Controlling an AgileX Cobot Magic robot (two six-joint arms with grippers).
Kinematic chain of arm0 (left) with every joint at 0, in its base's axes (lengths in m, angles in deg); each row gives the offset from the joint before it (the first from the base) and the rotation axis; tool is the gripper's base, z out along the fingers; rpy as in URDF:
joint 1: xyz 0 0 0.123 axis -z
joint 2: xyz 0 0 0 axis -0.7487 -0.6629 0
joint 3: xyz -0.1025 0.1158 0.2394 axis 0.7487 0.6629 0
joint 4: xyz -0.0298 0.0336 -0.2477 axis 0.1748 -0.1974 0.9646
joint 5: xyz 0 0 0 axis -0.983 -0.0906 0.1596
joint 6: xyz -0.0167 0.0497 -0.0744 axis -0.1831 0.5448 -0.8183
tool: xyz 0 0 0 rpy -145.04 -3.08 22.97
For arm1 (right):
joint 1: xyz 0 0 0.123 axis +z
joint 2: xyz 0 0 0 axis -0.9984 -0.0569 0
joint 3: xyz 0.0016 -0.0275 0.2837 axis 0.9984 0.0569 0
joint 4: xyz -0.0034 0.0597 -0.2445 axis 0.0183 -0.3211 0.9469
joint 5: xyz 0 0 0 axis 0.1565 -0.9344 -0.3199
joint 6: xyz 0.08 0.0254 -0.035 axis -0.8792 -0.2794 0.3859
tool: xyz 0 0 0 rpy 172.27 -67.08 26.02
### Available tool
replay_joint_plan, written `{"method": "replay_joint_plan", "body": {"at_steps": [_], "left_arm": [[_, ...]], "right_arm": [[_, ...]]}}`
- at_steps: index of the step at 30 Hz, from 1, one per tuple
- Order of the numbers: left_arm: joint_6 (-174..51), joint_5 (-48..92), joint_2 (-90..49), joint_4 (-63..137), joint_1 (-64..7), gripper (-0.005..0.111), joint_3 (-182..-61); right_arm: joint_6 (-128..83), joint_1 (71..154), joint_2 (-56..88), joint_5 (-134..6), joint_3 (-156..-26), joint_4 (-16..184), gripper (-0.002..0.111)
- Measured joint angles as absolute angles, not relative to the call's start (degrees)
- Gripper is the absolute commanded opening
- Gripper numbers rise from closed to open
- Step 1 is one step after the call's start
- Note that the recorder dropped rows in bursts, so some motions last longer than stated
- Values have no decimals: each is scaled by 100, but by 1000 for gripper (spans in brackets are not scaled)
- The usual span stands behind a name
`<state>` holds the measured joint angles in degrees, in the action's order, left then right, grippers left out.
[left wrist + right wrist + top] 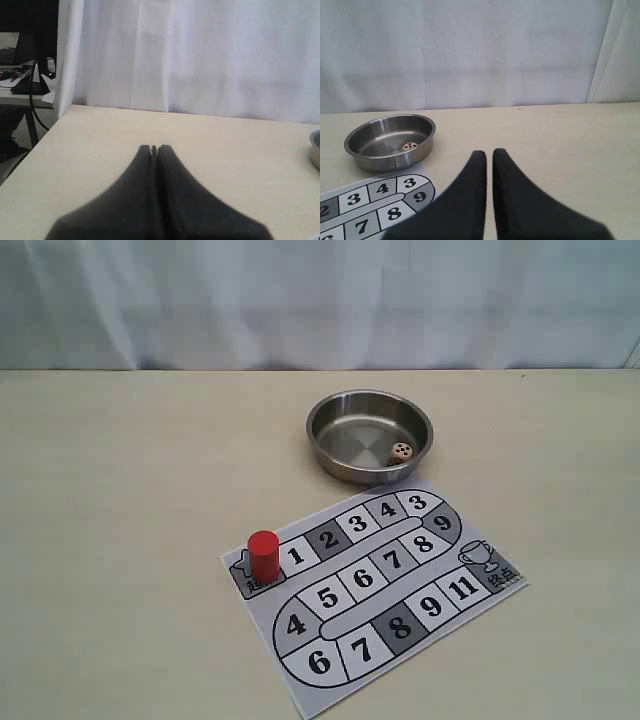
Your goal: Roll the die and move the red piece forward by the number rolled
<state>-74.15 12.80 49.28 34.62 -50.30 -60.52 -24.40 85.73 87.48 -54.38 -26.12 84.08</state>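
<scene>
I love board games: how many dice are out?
1. The small beige wooden die lies inside the round steel bowl, beyond the numbered paper board. No other shows.

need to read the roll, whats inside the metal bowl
Only the die lies inside the metal bowl, on its floor near the wall closest to the board. Its top face shows dark pips, too small to count. The face underneath is hidden.

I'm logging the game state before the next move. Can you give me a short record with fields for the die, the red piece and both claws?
die: in the bowl, by its wall; pips too small to count
red piece: upright on the board, on the start square beside 1
left claw: shut, empty
right claw: shut, empty
</scene>
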Motion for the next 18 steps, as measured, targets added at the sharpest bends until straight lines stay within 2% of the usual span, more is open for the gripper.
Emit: {"method": "replay_joint_plan", "body": {"at_steps": [9, 18], "left_arm": [[-7415, 1280, 4928, 3462, -5030, 0, -6052], [-7415, 1280, 4928, 3462, -5030, 0, -6052]], "right_arm": [[-2440, 8573, 8748, -5450, -2612, 8408, 4], [-2463, 8573, 8748, -6234, -2697, 8210, 4]]}}
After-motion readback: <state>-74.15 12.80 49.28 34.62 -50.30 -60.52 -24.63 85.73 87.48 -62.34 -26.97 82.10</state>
